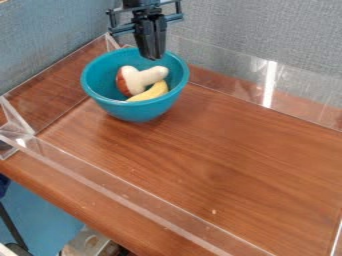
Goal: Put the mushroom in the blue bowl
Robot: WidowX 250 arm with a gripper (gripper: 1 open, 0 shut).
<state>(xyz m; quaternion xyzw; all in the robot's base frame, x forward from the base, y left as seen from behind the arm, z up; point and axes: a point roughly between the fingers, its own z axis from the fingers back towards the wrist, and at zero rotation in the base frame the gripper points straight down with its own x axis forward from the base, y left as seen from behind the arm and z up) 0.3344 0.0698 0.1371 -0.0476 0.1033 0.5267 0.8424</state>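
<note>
The teal-blue bowl (134, 100) stands at the back left of the wooden table. Inside it the mushroom (138, 78) lies on its side, orange-red cap to the left and white stem to the right, resting against a yellow curved piece (150, 93). My gripper (150, 48) hangs just above the bowl's far rim, its dark fingers pressed together and pointing down, shut with nothing in it. It touches neither the mushroom nor the bowl.
A clear acrylic wall (267, 80) runs round the wooden tabletop (201, 160), with low panels at the front and left edges. A blue-grey backdrop stands behind the bowl.
</note>
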